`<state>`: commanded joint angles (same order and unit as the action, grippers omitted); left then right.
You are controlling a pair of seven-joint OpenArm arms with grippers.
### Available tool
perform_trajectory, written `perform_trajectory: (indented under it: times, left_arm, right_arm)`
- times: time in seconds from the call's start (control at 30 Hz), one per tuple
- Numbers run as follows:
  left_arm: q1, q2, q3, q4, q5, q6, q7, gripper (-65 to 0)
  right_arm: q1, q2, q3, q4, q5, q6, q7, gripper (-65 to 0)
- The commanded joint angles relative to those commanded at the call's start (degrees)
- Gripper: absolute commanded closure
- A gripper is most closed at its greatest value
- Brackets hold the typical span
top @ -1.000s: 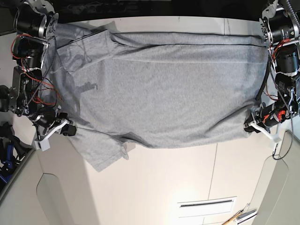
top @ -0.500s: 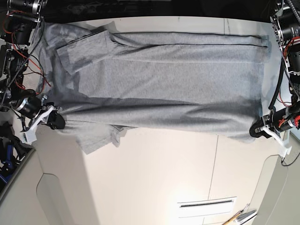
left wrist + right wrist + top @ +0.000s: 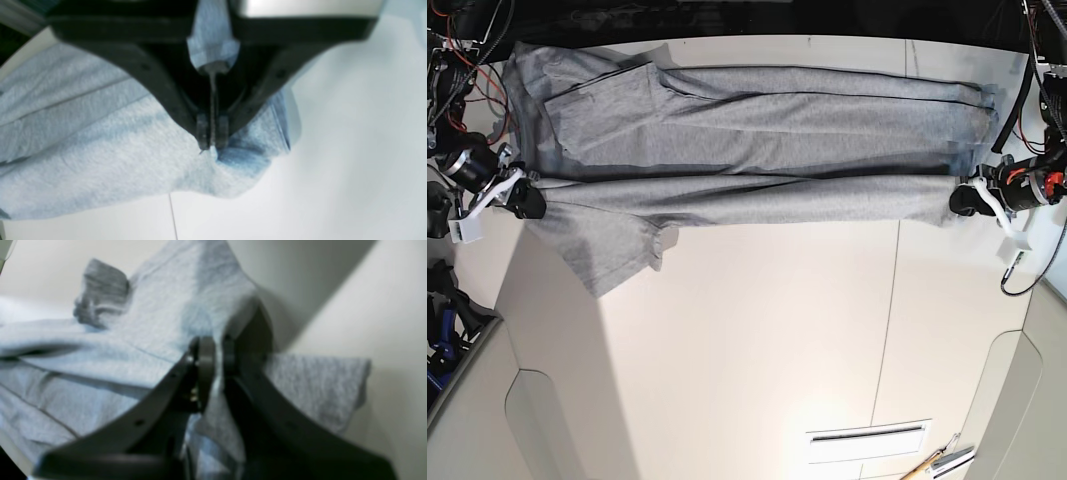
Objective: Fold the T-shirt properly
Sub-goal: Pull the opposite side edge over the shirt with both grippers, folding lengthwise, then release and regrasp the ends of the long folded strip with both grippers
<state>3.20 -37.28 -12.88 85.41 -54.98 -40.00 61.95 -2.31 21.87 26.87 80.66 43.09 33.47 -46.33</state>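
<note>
Admittedly, you can't make out much between the fingertips: in the left wrist view your black left gripper (image 3: pixel 212 141) is soft and dark, though its fingers are pressed together on a pinch of the light heather-grey cotton T-shirt (image 3: pixel 777 200). Your black right gripper (image 3: pixel 217 346) is clamped on the same shirt, its tips partly buried in blurred cloth. You see no lettering, and whatever lies beneath the raised far edge is hidden. Both arms run out of the base view at its sides.

The shirt spans the white table (image 3: pixel 757 350) between your two grippers, its far edge stretched from one to the other, with a loose flap hanging down beside the right gripper, toward the far side. Compared with half a second ago, you have both grippers farther toward the table's near side, the held edge has travelled with them, and more bare table shows beyond it.
</note>
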Motion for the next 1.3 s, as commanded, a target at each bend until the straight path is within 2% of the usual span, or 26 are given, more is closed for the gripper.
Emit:
perform_trajectory:
  times: [0.2, 0.23, 0.3, 0.33, 0.43, 0.5, 0.6, 0.7, 0.77, 0.9, 1.07, 1.17, 1.3]
  left_arm:
    - [2.4, 0.4, 0.0, 0.0, 0.3, 0.0, -0.9, 0.0]
    - [2.4, 0.5, 0.0, 0.0, 0.3, 0.0, -0.9, 0.0]
    - [2.4, 1.0, 0.0, 0.0, 0.3, 0.0, -0.9, 0.0]
    - [2.4, 1.4, 0.0, 0.0, 0.4, 0.0, -1.0, 0.0]
    - [2.4, 2.7, 0.0, 0.0, 0.4, 0.0, -1.2, 0.0]
    - [2.4, 3.3, 0.0, 0.0, 1.1, 0.0, -1.3, 0.0]
    - [2.5, 3.3, 0.0, 0.0, 1.5, 0.0, -1.4, 0.0]
    - [2.5, 3.3, 0.0, 0.0, 1.4, 0.0, -1.6, 0.0]
    - [2.5, 3.3, 0.0, 0.0, 1.4, 0.0, -1.7, 0.0]
    - [2.5, 3.3, 0.0, 0.0, 1.4, 0.0, -1.7, 0.0]
    - [2.6, 3.3, 0.0, 0.0, 1.4, 0.0, -1.7, 0.0]
    - [2.5, 3.3, 0.0, 0.0, 1.4, 0.0, -1.7, 0.0]
    - [2.5, 3.3, 0.0, 0.0, 1.4, 0.0, -1.8, 0.0]
  right_arm:
    - [-2.3, -1.1, 0.0, -0.3, -2.4, -0.09, 0.0, 0.0]
    - [-2.3, -1.1, 0.0, -0.3, -2.4, -0.28, 0.0, -5.9]
    - [-2.3, -0.9, 0.1, -0.3, -2.3, -0.33, 0.0, -22.5]
    - [-2.2, -0.9, 0.4, -0.3, -2.0, -0.31, 0.0, -26.6]
    - [-1.2, -1.0, 2.8, 0.1, 0.8, -0.28, 0.5, -27.4]
    - [0.4, -1.1, 5.0, 0.0, 0.7, -0.24, 1.9, -27.4]
    - [3.3, -1.1, 6.5, 0.0, -1.8, -0.26, 4.7, -27.4]
    - [6.1, -1.1, 5.7, -0.6, -4.5, -0.26, 6.0, -27.4]
    - [7.6, -1.1, 4.0, -1.6, -7.4, -0.28, 6.7, -27.7]
    - [10.6, -1.1, -1.2, -8.3, -11.4, -0.28, 10.6, -35.1]
    - [14.2, -1.1, -9.1, -17.9, -11.4, -0.26, 13.0, -35.1]
    - [14.5, -1.3, -12.9, -18.7, -11.1, -0.26, 13.1, -35.1]
    - [14.5, -3.6, -13.7, -18.7, -11.2, -0.22, 13.1, -34.8]
